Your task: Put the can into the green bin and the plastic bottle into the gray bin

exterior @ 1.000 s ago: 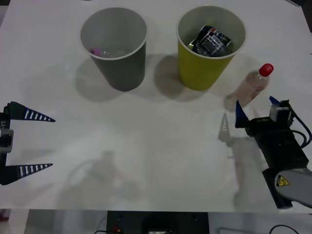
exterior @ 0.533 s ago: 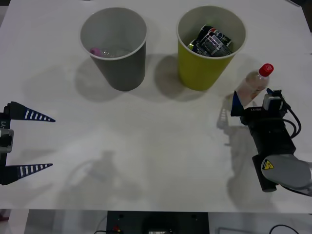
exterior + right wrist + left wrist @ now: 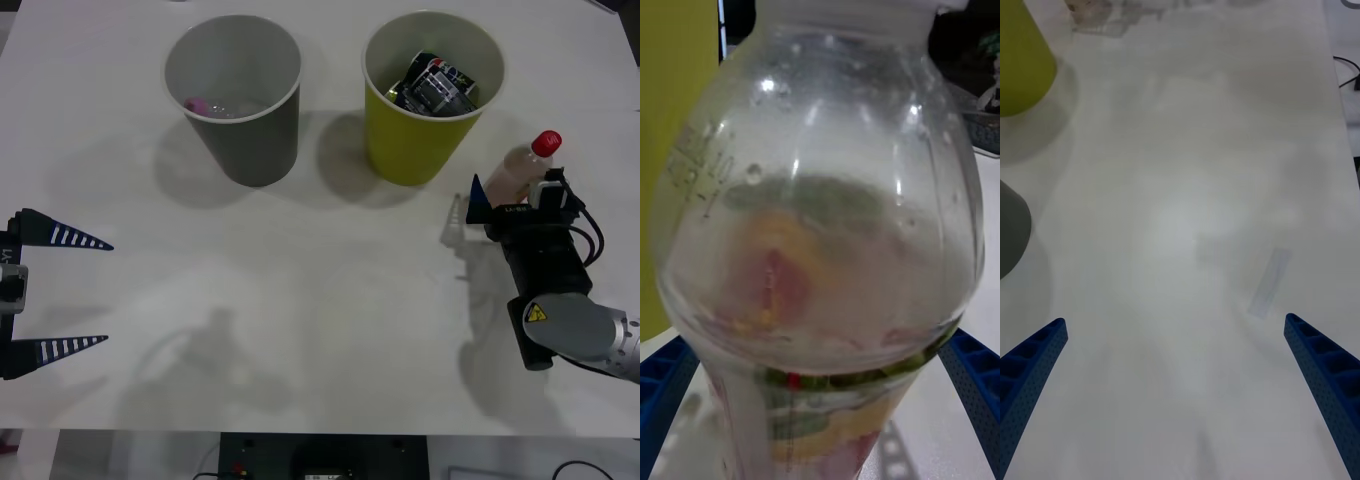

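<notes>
The plastic bottle [image 3: 520, 163], clear with a red cap, stands on the table to the right of the green bin [image 3: 415, 140]. My right gripper [image 3: 515, 195] is open, one blue finger on each side of the bottle's lower body. In the right wrist view the bottle [image 3: 820, 225] sits between the fingers [image 3: 666, 382] of that gripper [image 3: 820, 397], with the green bin [image 3: 670, 150] behind it. Dark crushed cans [image 3: 435, 85] lie inside the green bin. The gray bin [image 3: 250, 140] stands left of it. My left gripper [image 3: 100, 292] waits open at the table's left edge.
A clear item with a pink cap [image 3: 196, 104] lies inside the gray bin. The left wrist view shows bare table between that gripper's fingers [image 3: 1030, 360], with the green bin [image 3: 1022, 60] and gray bin [image 3: 1011, 232] at its edge. The table's front edge runs near both arms.
My right gripper has moved forward toward the bins, and its fingers now straddle the bottle instead of standing short of it. The left arm has not moved.
</notes>
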`<control>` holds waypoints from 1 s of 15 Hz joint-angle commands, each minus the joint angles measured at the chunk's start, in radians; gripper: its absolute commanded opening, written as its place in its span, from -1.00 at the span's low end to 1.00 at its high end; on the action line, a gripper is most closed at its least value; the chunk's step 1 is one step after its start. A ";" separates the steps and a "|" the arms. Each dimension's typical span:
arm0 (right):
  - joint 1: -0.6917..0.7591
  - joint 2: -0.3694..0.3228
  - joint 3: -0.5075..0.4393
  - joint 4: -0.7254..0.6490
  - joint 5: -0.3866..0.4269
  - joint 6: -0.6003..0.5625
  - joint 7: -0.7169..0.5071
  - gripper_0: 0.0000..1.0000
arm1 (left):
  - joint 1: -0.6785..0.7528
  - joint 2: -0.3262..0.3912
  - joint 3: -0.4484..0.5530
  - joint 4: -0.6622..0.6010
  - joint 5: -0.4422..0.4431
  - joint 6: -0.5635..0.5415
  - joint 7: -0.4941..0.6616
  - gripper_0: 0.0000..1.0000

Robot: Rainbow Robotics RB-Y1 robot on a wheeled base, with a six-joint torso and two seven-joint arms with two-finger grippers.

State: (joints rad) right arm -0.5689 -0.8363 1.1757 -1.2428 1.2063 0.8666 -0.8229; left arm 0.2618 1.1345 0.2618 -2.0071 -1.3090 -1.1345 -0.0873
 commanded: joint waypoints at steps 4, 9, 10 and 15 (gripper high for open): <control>0.000 0.000 -0.001 -0.004 0.001 -0.008 0.010 -1.00 | 0.000 0.000 0.000 0.000 0.000 0.000 0.000 1.00; 0.000 -0.007 0.001 -0.026 0.012 -0.009 0.010 -1.00 | 0.000 0.000 0.000 0.000 0.000 0.000 0.000 1.00; 0.003 -0.017 -0.001 -0.040 0.016 -0.011 0.010 -1.00 | 0.000 0.000 0.000 0.000 0.000 0.000 0.000 1.00; 0.073 -0.139 -0.056 -0.187 0.075 -0.086 0.010 -1.00 | 0.000 0.000 0.000 0.000 0.000 0.000 0.000 1.00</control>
State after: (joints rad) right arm -0.5142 -0.9539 1.1402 -1.4058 1.2613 0.8059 -0.8131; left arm 0.2618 1.1345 0.2618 -2.0071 -1.3090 -1.1345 -0.0873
